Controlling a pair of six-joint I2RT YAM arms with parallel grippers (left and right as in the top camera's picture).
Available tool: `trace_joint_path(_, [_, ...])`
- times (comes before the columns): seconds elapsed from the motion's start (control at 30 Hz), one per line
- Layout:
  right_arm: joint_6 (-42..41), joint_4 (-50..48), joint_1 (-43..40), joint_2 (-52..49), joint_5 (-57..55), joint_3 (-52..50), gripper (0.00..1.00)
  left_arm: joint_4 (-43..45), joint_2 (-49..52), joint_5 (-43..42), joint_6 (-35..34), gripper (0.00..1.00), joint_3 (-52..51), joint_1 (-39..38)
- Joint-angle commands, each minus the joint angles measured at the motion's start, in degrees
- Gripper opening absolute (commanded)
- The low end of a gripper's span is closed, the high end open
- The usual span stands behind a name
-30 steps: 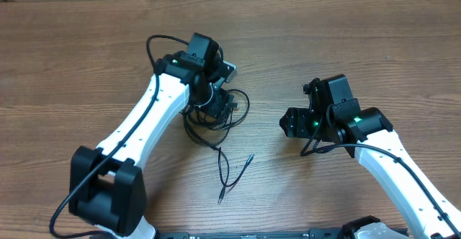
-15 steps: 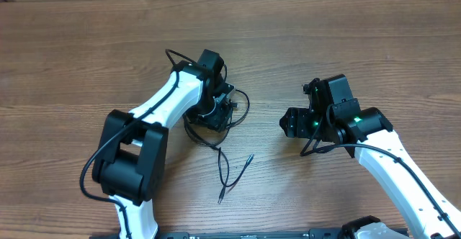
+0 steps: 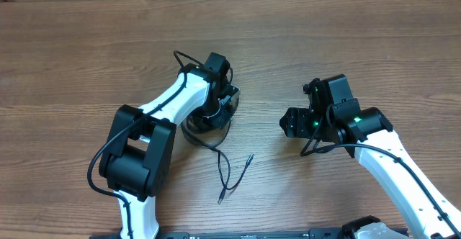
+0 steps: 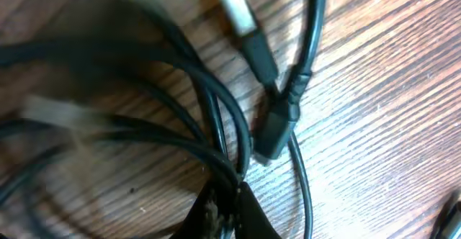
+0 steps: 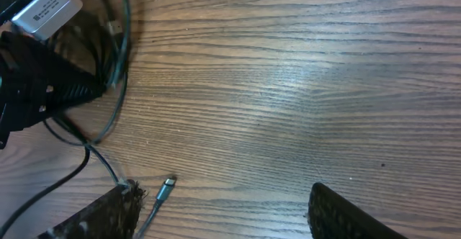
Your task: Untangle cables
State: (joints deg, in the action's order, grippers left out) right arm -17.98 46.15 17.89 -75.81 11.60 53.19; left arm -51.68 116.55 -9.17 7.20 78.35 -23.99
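Judging from their thinness and their slack loops, the cables (image 4: 209,124) are expected to be light, limp and fairly slick. A strand can be slid out of the knot, but its neighbours will be dragged along if it is pulled hard. The tangle (image 3: 191,132) is seen near the middle of the wooden surface (image 3: 360,37), a little toward 9 o'clock. Cable ends are trailed out at 6 o'clock of it, still joined to it.

The left hand (image 4: 225,212) is clenched at the tangle's edge. In the wrist view several strands are drawn together at its tips and appear to be pinched there. Whether one cord or more is caught cannot be told. The right hand (image 3: 289,122) is held released and wide at 3 o'clock of the tangle, well apart from it, with nothing in it.

A hold is best taken just behind a plug, such as the pale-tipped plug (image 4: 238,12) or the dark plug (image 4: 275,127), where the cord is stiffened and a free end can be followed out. A grip on the middle of a loop is judged likely to tighten the knot. The plug tips are small and should not be bent.
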Motion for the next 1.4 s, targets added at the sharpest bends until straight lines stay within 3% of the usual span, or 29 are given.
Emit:
trace_joint_path(0.0, [0.02, -0.15, 0.04, 0.20, 0.04, 0.02, 0.72, -1.81, 0.22, -0.33, -2.47, 0.04, 0.76, -0.20])
trace_joint_path(0.37, [0.00, -2.82, 0.04, 0.20, 0.50, 0.02, 0.73, -4.90, -18.12, -18.01, 1.01, 0.04, 7.74, 0.02])
trace_joint_path(0.57, [3.28, -7.06, 0.04, 0.20, 11.21, 0.02, 0.73, -5.05, -26.36, -25.51, 1.05, 0.04, 8.20, 0.35])
trace_joint_path(1.0, [2.93, -23.23, 0.04, 0.20, 36.96, 0.02, 0.76, -8.13, -27.30, -50.71, 7.21, 0.04, 8.17, 6.16])
trace_joint_path(1.27, [-5.68, -30.45, 0.04, 0.20, 38.29, 0.02, 0.77, -7.61, -27.30, -66.49, 7.82, 0.04, 8.17, 9.44])
trace_joint_path(1.37, [-10.12, -33.88, 0.09, 0.20, 38.29, 0.02, 0.77, -7.04, -27.30, -68.26, 7.80, 0.04, 8.17, 9.29])
